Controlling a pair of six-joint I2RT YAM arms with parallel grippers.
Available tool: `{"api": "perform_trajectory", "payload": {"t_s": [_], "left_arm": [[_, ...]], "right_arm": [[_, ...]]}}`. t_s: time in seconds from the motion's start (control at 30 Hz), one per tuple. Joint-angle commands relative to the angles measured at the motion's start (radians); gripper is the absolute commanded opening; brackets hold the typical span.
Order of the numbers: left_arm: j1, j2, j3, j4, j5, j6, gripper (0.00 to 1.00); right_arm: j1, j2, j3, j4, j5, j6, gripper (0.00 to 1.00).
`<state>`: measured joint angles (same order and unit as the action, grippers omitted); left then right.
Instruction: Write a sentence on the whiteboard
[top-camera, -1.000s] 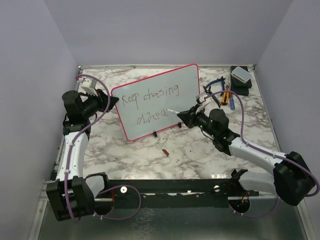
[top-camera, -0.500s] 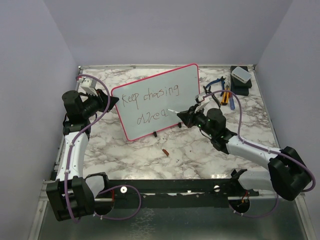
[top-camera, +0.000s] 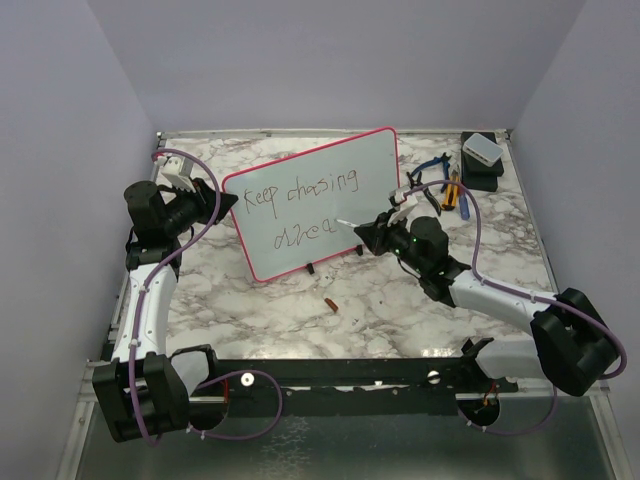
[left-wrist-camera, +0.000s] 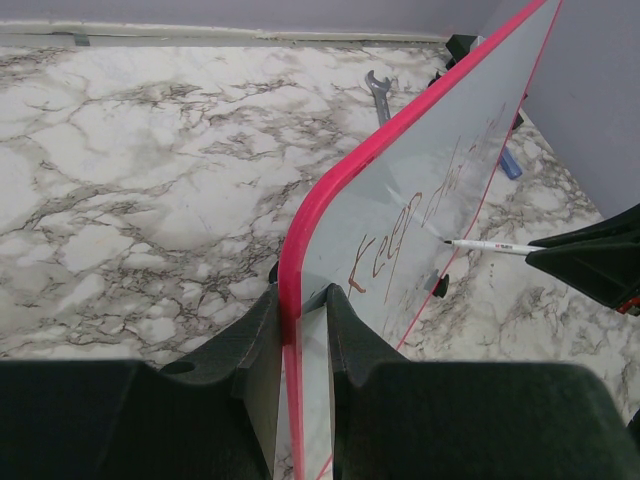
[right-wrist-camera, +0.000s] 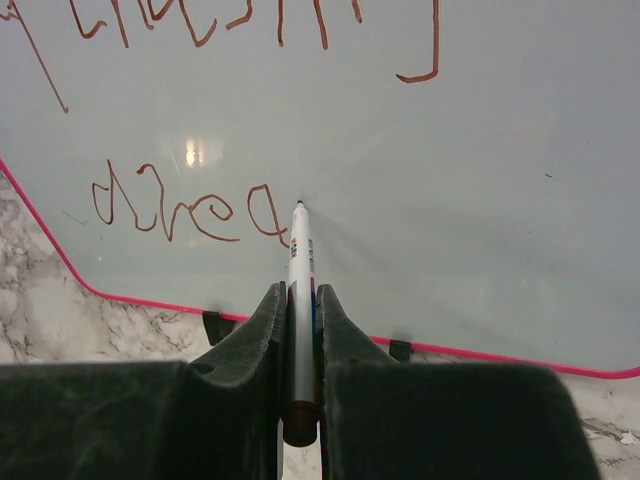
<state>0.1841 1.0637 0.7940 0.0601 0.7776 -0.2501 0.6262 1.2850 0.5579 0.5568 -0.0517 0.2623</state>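
**Board upright, marker tip on second line**

The whiteboard (top-camera: 372, 165) stands on its feet mid-table (top-camera: 400, 300), leaning back a little. Its long axis runs from near-left to far-right and its writing face looks toward the right arm. It is glossy white with a red-pink frame. The sentence (top-camera: 300, 195) reads "Keep chasing", with "drea" beneath it in thin brownish ink. The left gripper (left-wrist-camera: 300, 308) is clamped on the board's left frame edge. The right gripper (right-wrist-camera: 300, 300) is closed around a marker (right-wrist-camera: 301, 255), whose tip touches the board just right of the "a".
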Motion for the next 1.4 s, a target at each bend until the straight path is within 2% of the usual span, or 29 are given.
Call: {"api": "perform_trajectory", "payload": {"t_s": [0.0,0.43,0.93,1.37], "left_arm": [[0.0,-0.011,-0.019,-0.007,-0.013,0.013,0.0],[0.0,-0.013,-0.018,-0.006,-0.011,0.013,0.0],[0.0,-0.015,-0.019,-0.006,-0.01,0.011,0.0],[0.0,-0.016,-0.021,-0.007,-0.009,0.009,0.0]], "right_arm": [[-0.003,0.007,0.018,0.022,0.046,0.007,0.01],[-0.003,0.015,-0.01,0.002,0.118,0.024,0.0],[-0.003,0.036,-0.064,-0.012,0.058,0.074,0.0],[-0.003,0.003,0.007,0.011,0.092,0.06,0.01]]}}
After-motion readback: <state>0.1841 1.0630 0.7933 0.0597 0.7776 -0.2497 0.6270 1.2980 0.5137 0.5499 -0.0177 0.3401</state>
